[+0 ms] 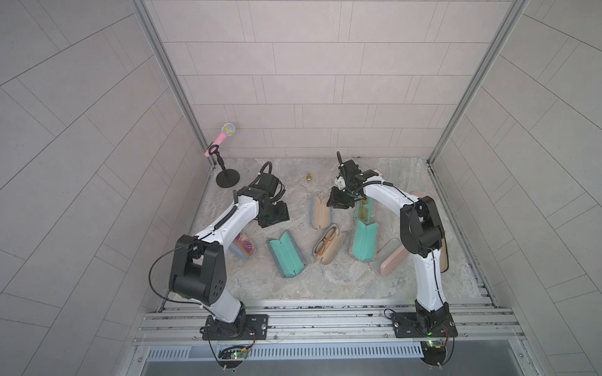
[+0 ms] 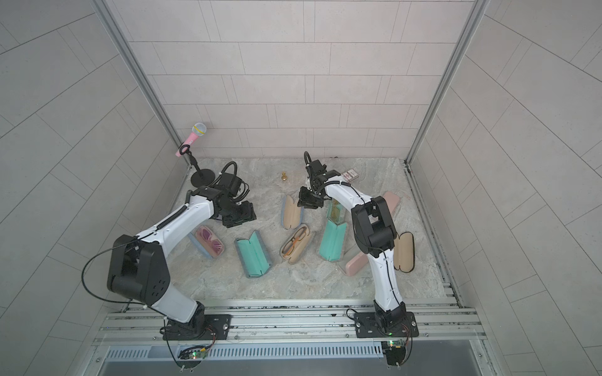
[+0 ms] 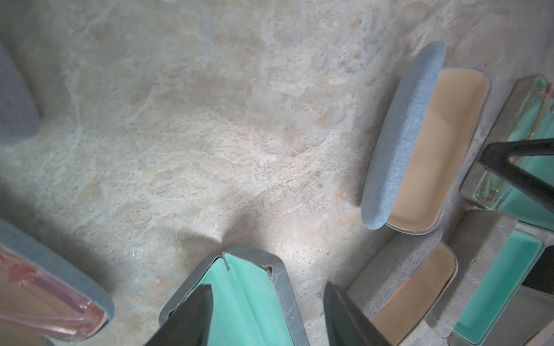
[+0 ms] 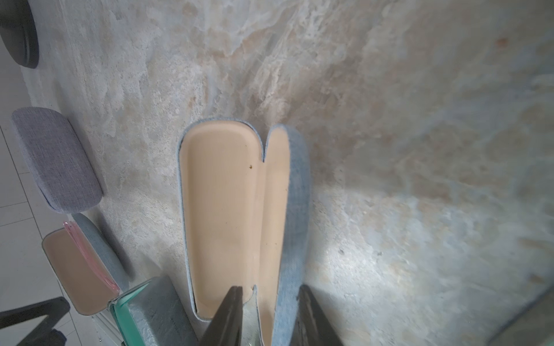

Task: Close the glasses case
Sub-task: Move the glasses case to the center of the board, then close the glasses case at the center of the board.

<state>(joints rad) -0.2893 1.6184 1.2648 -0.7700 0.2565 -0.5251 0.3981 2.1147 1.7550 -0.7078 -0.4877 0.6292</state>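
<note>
The right claw (image 4: pixel 269 287), parted, straddles the raised lid edge of the blue case (image 4: pixel 221 209); the left claw (image 3: pixel 269 284), also parted, hovers across bare surface (image 3: pixel 209 134) from it.

On the tabletop (image 1: pixel 325 283), a microphone (image 1: pixel 224 135) stands in the back-left corner and a pawn (image 1: pixel 308 176) at back centre. An empty case (image 1: pixel 321 211) lies mid-tabletop, just behind a filled case (image 1: pixel 328 244); other cases (image 1: pixel 286 254) flank them.
</note>
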